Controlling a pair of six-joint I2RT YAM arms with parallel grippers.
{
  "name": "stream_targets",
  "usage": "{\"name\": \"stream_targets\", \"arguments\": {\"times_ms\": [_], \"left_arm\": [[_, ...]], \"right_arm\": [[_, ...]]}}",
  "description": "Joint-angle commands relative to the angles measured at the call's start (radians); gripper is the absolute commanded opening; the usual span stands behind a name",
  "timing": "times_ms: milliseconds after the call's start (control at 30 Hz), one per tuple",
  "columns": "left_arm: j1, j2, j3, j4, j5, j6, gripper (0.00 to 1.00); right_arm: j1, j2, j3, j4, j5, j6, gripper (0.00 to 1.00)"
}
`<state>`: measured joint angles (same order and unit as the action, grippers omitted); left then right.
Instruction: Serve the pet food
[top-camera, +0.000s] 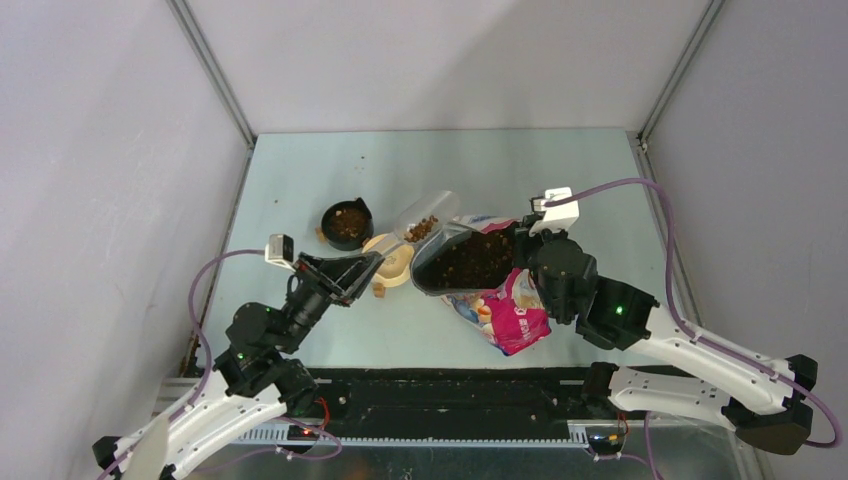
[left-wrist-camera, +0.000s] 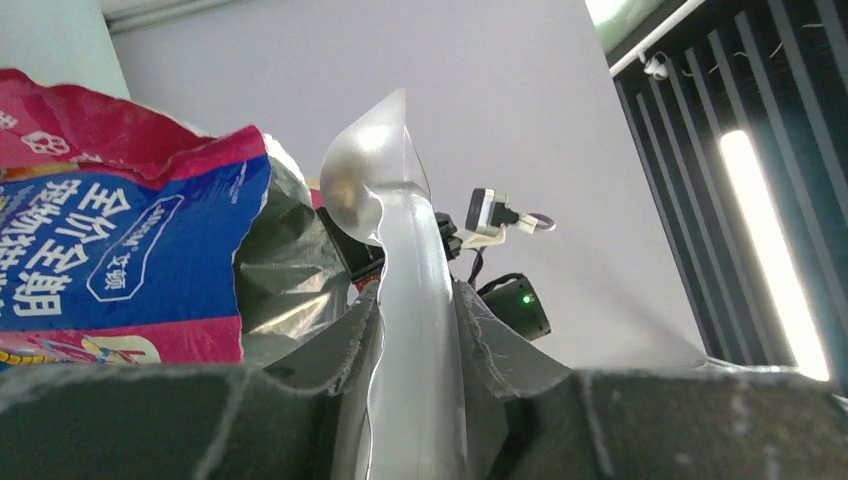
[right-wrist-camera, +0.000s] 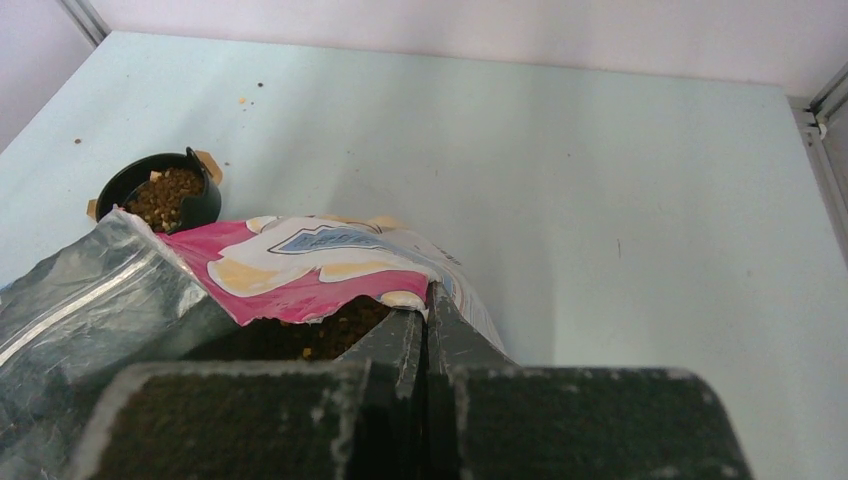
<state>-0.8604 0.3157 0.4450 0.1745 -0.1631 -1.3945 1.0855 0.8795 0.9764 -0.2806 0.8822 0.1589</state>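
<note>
Presently the left gripper (left-wrist-camera: 415, 340) clamps the clear scoop (top-camera: 425, 218), part-loaded beside the bag (top-camera: 515, 320), whose mouth holds most pet food (top-camera: 475, 260), right gripper (right-wrist-camera: 425, 330) pinched on the bag's rim; best carry level, then tip slowly over the black bowl (top-camera: 347, 222) near the bag.

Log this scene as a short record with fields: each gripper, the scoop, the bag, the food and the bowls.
left gripper: shut on handle of clear scoop
right gripper: shut on rim of bag, mouth held open
pet food: mostly in bag; some in clear scoop and black bowl
cream bowl: between black bowl and bag, partly under left gripper
</note>
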Motion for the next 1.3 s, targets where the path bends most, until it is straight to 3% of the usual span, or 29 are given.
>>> {"name": "stream_targets", "arguments": {"times_ms": [0,267,567,733,1000,1267], "left_arm": [[0.009,-0.027,0.056,-0.027,-0.085,0.042,0.00],[0.009,-0.085,0.163,-0.348,-0.309,0.088,0.00],[0.012,-0.061,0.211,-0.465,-0.632,0.176,0.00],[0.039,-0.074,0.187,-0.429,-0.733,0.232,0.00],[0.181,-0.046,0.128,-0.427,-0.656,0.176,0.00],[0.461,0.110,0.109,-0.368,-0.331,0.173,0.00]], "right_arm": [[0.012,-0.092,0.116,0.290,0.045,0.027,0.00],[0.012,-0.096,0.116,0.220,0.059,0.042,0.00],[0.011,-0.097,0.116,0.210,0.064,0.031,0.00],[0.014,-0.106,0.095,0.231,0.065,0.024,0.00],[0.015,-0.109,0.092,0.222,0.069,0.029,0.00],[0.017,-0.120,0.080,0.232,0.073,0.024,0.00]]}}
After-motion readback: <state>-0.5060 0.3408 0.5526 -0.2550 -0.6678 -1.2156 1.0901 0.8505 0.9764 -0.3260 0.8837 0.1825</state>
